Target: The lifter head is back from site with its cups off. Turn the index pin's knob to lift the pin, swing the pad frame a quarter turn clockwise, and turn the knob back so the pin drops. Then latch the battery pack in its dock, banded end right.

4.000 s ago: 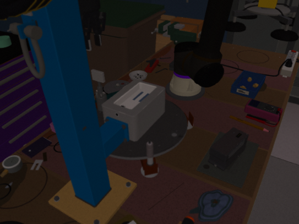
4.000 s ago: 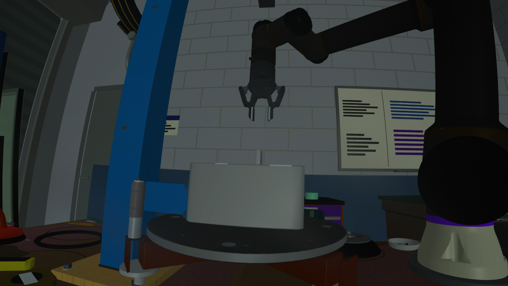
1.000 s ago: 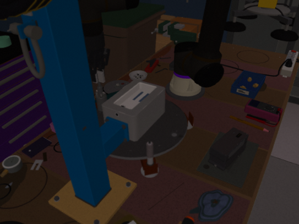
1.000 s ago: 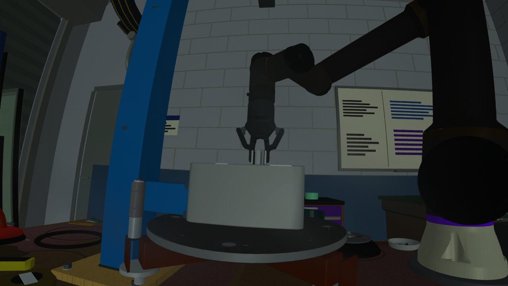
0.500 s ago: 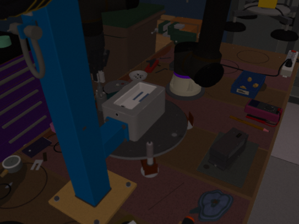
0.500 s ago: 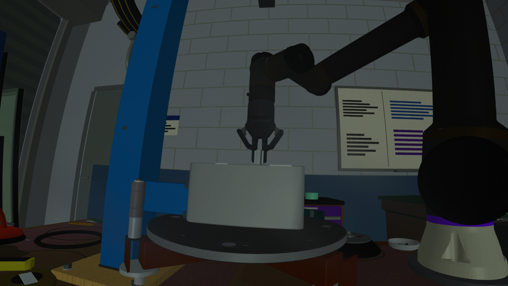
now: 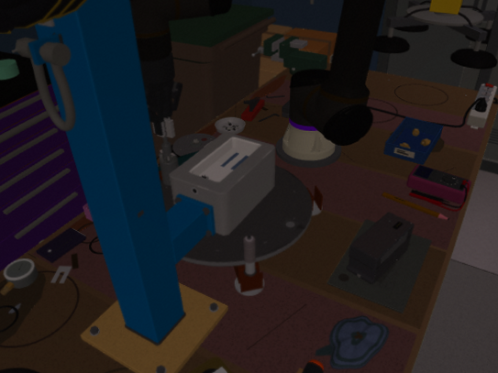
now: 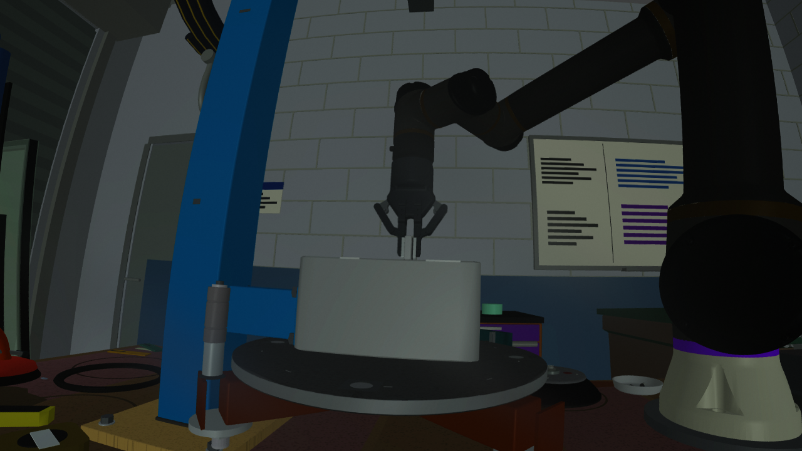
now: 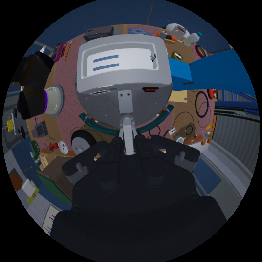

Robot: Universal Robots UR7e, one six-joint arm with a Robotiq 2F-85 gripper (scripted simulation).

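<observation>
The index pin's knob (image 9: pixel 128 136) is mostly hidden behind the grey dock housing (image 8: pixel 387 307) from the second side camera, where only its pale top shows between the fingers. The knob is held in my closed gripper (image 8: pixel 411 247), which hangs straight down at the far rim of the round pad frame (image 7: pixel 257 220). The dock's open tray (image 7: pixel 226 158) faces up and is empty, with two blue strips on its floor. The dark battery pack (image 7: pixel 380 247) lies on a grey mat to the right of the frame.
A blue parts box (image 7: pixel 413 139) and a meter (image 7: pixel 439 182) lie right of my arm's base (image 7: pixel 310 143). The blue column (image 7: pixel 121 169) stands close on the left, with its bracket (image 7: pixel 190 224) reaching the dock. A second post (image 7: pixel 248 261) stands at the frame's near rim.
</observation>
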